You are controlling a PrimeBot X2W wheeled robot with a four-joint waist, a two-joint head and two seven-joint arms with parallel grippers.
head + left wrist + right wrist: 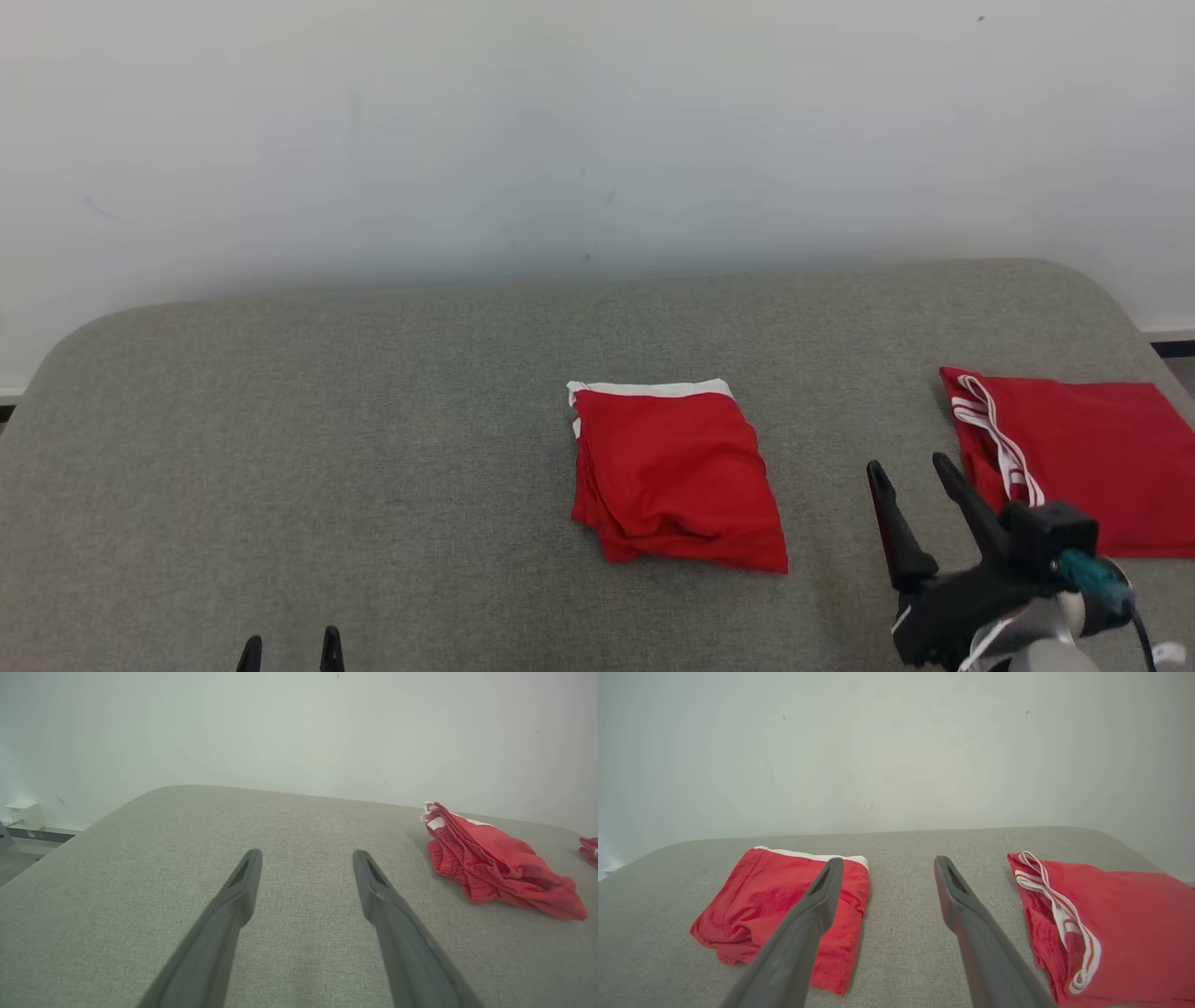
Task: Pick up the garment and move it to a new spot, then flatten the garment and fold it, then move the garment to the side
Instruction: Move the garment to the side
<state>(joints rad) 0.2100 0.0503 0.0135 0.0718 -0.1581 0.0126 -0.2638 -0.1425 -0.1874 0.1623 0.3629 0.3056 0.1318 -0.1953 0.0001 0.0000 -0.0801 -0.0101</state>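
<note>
The left gripper (289, 649) is hanging spread and empty, near-left of the folded red garment (672, 476). The right gripper (907, 464) is hovering spread and empty, near its right. Lying mid-pad, the garment is looking light and limp, so pinching all layers at its near edge seems safest. A grey fabric pad (373, 420) is stretching beneath it, with a white wall (560, 121) behind.

No legible text, label, brand, number or sign on anything in view.
</note>
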